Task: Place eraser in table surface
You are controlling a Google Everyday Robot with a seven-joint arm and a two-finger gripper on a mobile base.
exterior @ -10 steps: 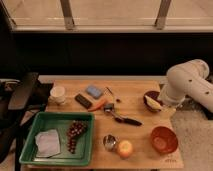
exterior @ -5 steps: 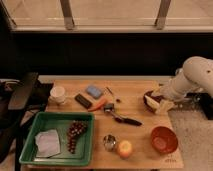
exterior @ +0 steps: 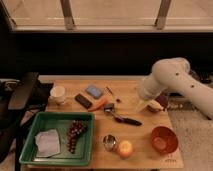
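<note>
1. Green tray (exterior: 60, 114): far left of the fingers (exterior: 143, 106), nearer cam. Holds a white cloth (exterior: 48, 141) + grape bunch (exterior: 75, 134).
2. White cup (exterior: 58, 93): far left of fingers, by desk's (exterior: 142, 137) left back corner.
3. Eraser (exterior: 83, 100): flat on desk, well left of fingers and apart from them. Sits betw cup & carrot (exterior: 98, 104), just front-left of lt-blue pad (exterior: 93, 91).
4. Carrot: left of fingers, just right of eraser; can't tell if they touch.
5. Spoon w/ black handle (exterior: 121, 118): near fingers, left & a bit nearer cam.
6. Metal cup (exterior: 109, 142) + orange fruit (exterior: 124, 148): left of fingers, well nearer cam, by desk's front edge.
7. Fingers: over desk's right side, pointing down-left, on white arm (exterior: 175, 80) coming in from right. Released, nothing seen betw them.
8. Dark bowl (exterior: 160, 104): just right of fingers, partly hidden by arm.
9. Orange bowl (exterior: 164, 140): right of fingers, nearer cam.
</note>
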